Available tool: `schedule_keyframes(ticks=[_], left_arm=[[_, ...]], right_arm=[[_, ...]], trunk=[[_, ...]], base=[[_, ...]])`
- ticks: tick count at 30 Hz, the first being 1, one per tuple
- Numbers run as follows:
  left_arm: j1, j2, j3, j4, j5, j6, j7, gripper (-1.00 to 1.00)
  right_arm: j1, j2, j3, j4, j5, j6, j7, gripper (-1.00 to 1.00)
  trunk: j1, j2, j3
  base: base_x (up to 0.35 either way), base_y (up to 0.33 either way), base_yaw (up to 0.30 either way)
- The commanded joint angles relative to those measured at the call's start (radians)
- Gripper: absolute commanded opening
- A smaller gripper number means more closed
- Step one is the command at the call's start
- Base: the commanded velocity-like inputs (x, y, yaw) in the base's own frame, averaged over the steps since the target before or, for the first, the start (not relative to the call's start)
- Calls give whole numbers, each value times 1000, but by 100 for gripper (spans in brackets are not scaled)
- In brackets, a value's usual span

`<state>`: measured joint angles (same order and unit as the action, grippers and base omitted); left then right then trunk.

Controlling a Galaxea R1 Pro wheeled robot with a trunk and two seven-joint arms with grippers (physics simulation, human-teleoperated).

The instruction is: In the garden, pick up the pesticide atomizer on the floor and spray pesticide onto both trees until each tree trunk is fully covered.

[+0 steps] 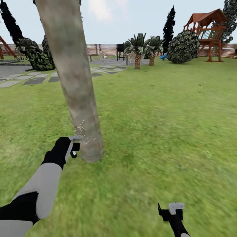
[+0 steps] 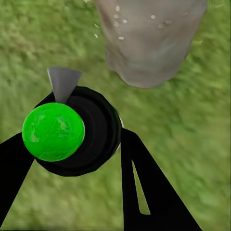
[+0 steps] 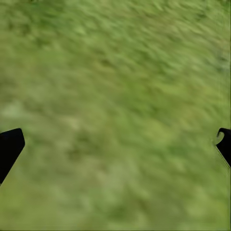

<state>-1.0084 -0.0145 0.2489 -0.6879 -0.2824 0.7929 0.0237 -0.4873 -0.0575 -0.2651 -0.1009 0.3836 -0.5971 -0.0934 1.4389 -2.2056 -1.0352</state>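
A green lawn (image 1: 154,131) spreads out to a brown slatted fence (image 1: 102,49), with grey stepping stones (image 1: 34,80) at the far left, small palm-like plants (image 1: 141,49) and a wooden play tower (image 1: 209,33) at the back. A thick, mottled grey-brown tree trunk (image 1: 70,75) rises from the grass close ahead, leaning slightly, its long axis near upright. In the head view the left hand (image 1: 73,144) sits just beside the trunk's base, and pale specks (image 1: 84,130) dot the bark low down right by it; the atomizer itself is hard to make out there. The left wrist view shows what the head view hides: the pesticide atomizer (image 2: 72,130), a black round body with a bright green ball on it, is gripped between the two dark fingers (image 2: 149,187), and its grey wedge-shaped nozzle points toward the trunk's foot (image 2: 149,43), where the same pale specks show. The right hand (image 1: 171,210) hangs low at the near right over bare grass; in its wrist view the fingertips (image 3: 9,147) stand wide apart with nothing between them.
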Motion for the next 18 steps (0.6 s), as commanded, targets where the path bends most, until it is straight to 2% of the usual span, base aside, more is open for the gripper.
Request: schedule_keyframes(ticks=[1,6,14,18], left_arm=[[-1,-1,4,-1,0,3,2,-100],[0,-1,4,-1,0,4,4,-100],[-1,0,4,-1,-1,5,5,-100],[-1,1,4,-1,-1,4,5,-100]], right_arm=[[-1,0,-3,1,11,-2,-6,100],[-1,0,-3,0,11,-1,-7,100],[-1,-1,-3,0,9,-3,-6,100],[-1,-1,-3,1,10,-3,-6,100]], trunk=[[0,0,-1],[0,0,-1],[0,0,-1],[0,0,-1]], base=[[155,-265,149],[165,-244,24],[16,-272,7],[74,-274,208]])
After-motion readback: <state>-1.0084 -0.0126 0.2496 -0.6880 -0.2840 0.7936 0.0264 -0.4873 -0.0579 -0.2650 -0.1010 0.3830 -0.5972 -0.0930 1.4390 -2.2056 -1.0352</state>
